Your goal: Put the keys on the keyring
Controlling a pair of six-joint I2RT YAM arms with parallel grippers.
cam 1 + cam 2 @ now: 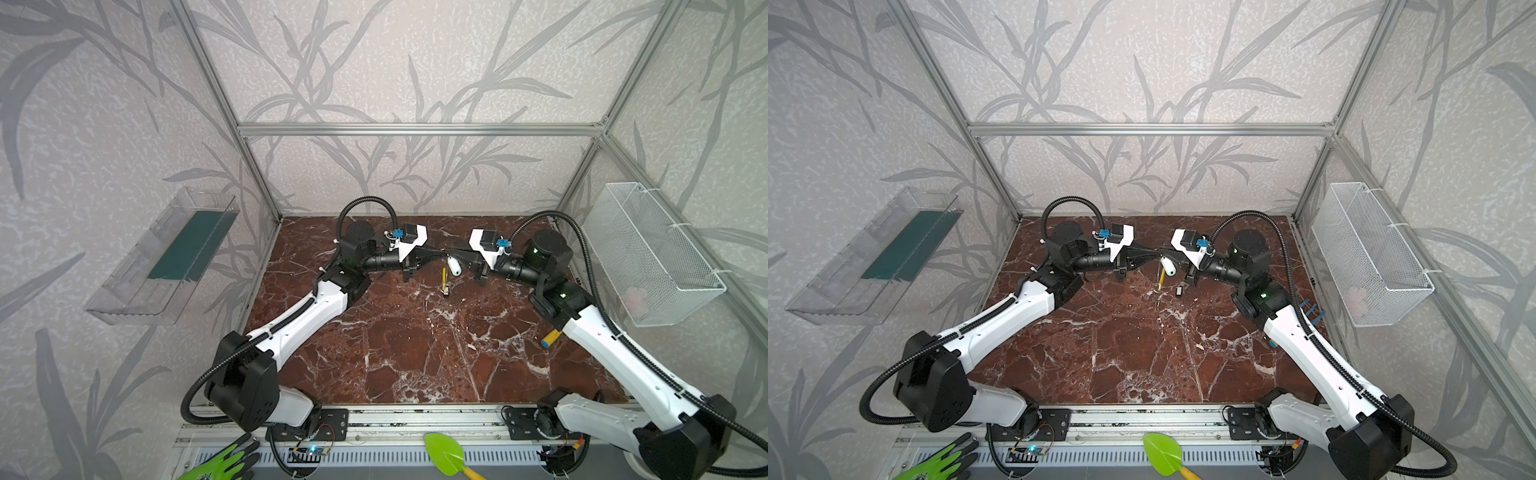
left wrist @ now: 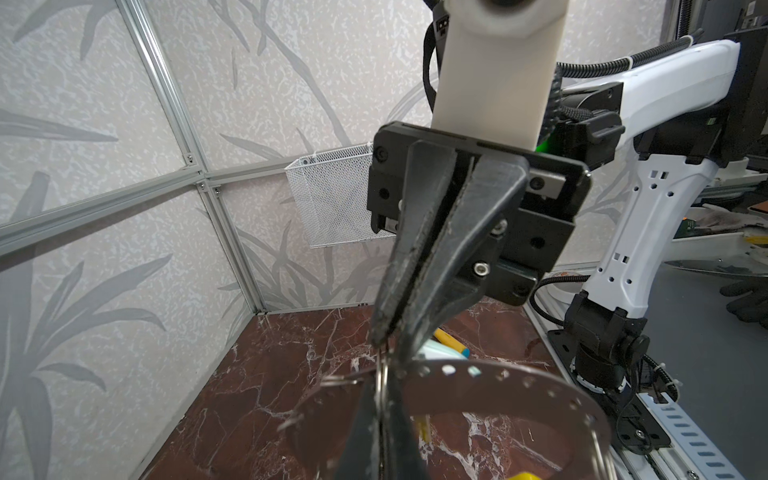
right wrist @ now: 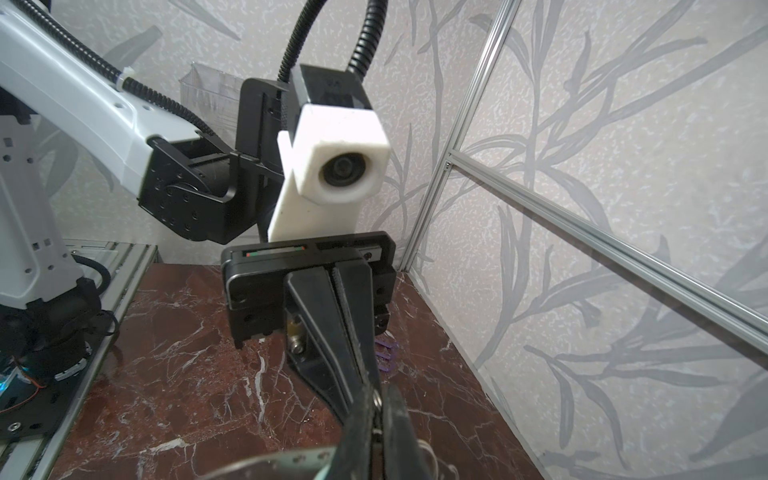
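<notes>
Over the counter's (image 1: 415, 353) far middle the hands meet tip to tip: left hand (image 1: 443, 250) clamped on the keyring (image 1: 444, 276) (hanging edge-on), right hand (image 1: 451, 251) pinching the keys (image 1: 454, 266) just beside it, rightward.

Keyring (image 2: 498, 376) is blurring, running off the left wrist view's edge. Keys (image 1: 454, 266) are showing only a pale tag. Right hand (image 2: 390, 340) is hiding what lies between its tips.

White arm shells (image 1: 307, 316), black joints (image 1: 245, 382), ribbed black cables (image 1: 365, 200), white camera housings (image 3: 332, 166)
</notes>
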